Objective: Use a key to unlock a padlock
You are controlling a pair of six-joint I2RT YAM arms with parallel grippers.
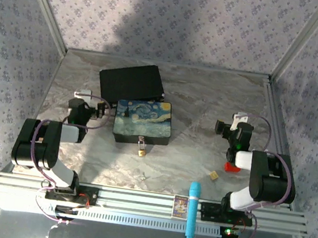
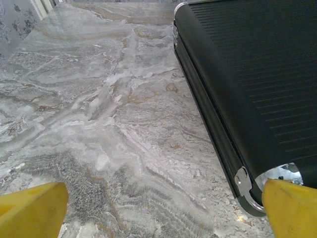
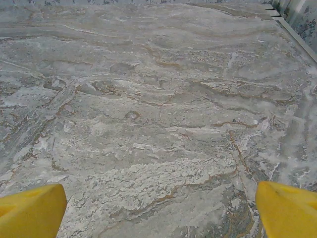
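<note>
The padlock (image 1: 141, 150), one small brass body with a thin shackle, sits near the middle of the desk (image 1: 203, 101), right at the 6 o'clock edge of the one starry-night painted box (image 1: 142, 121). It seems to touch or hang from that edge, and the shackle looks closed, though it is too small to be sure. Judged from this, the task has hardly begun: nothing is held, no key is in the lock, and I cannot pick out a key with any certainty. Finding and gripping the key, fitting it, turning it and freeing the shackle all remain. At 12 o'clock from the box lies one black case (image 1: 131, 82), whose corner also shows in the left wrist view. At 4 o'clock from the padlock is one small tan cube (image 1: 214, 175), and at 3 o'clock one red piece (image 1: 232, 168). One blue microphone-shaped object rests on the near rail at 5 o'clock. The left gripper (image 2: 161, 213) has its two yellow fingers (image 2: 32, 210) wide apart over bare desk, and the right gripper (image 3: 158, 213) likewise spreads its two, empty.
</note>
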